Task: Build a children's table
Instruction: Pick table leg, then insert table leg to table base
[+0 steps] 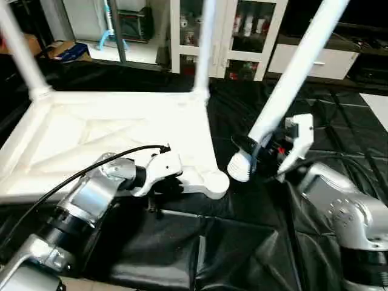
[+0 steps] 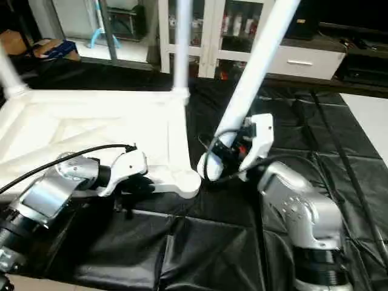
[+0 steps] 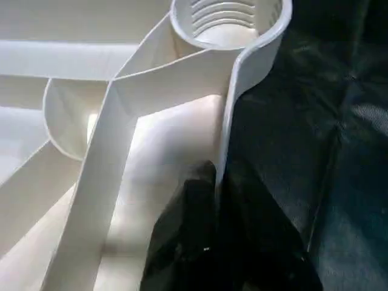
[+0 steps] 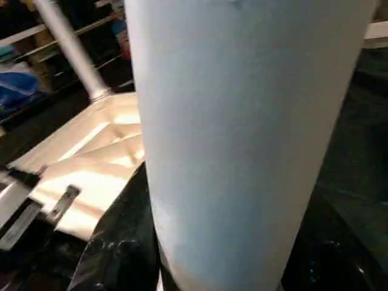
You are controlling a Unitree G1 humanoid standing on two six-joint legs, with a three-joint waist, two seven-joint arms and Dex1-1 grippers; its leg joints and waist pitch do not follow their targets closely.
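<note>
White moulded plastic makes up the tabletop [image 1: 115,136], which is lying upside down on the black mat [image 1: 242,242], its X-ribbed underside facing up. Two legs are standing upright in the far corner sockets, one at about ten o'clock [image 1: 18,48] and one at about two o'clock [image 1: 205,45] from the top's middle. The near socket [image 3: 227,21] at about four o'clock is standing empty, its inner thread rings showing and nothing lying inside it. The third leg [image 1: 297,73] is leaning at about two o'clock from that socket, its rounded lower end hovering just beside it and not yet entered. The right gripper [image 1: 260,151] is clamping this leg near its lower end. The left gripper [image 3: 212,200] is pinching the thin rim wall of the top just beside the empty socket, one finger on each side of the wall, and is probably steadying the top. The top is likely light and stiff but prone to sliding on the mat, so the rim or a rib is the sound place to hold. The leg is smooth and tapered, hence likely slippery, and a grip close to the end being inserted gives the best control. Behind, at twelve o'clock, a white glass-door cabinet [image 1: 242,30] is holding small items too indistinct to name.
</note>
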